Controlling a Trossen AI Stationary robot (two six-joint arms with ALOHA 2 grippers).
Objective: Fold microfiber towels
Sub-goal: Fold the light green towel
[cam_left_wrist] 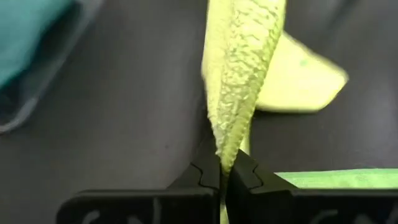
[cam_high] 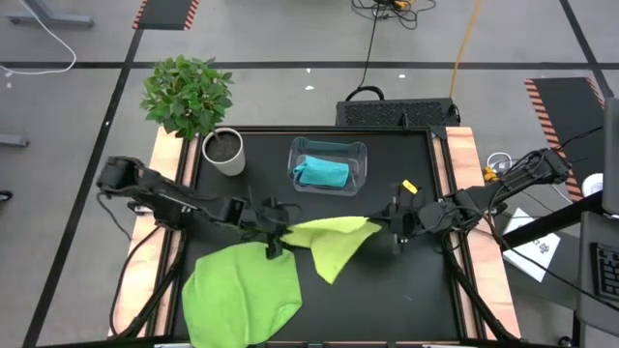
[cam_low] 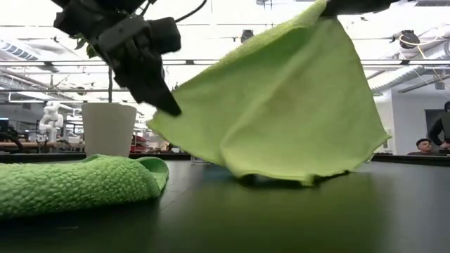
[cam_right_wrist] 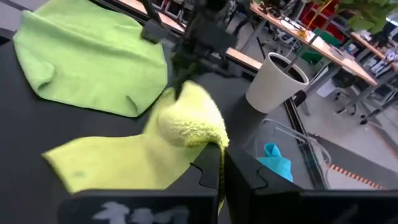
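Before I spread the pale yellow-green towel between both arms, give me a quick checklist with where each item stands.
1. Left gripper shut on pale yellow-green towel: ok.
2. Right gripper shut on the same towel: ok.
3. Towel fully off the table: not ok, lower edge rests on it.
4. Bright green towel out of the way: not ok, it lies right beside the left gripper.
5. Turquoise towel stowed in the clear bin: ok.

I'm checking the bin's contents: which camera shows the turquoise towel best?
The high view: the turquoise towel lies bunched inside the clear bin. The wrist views catch only blue slivers; the low view shows none of it.
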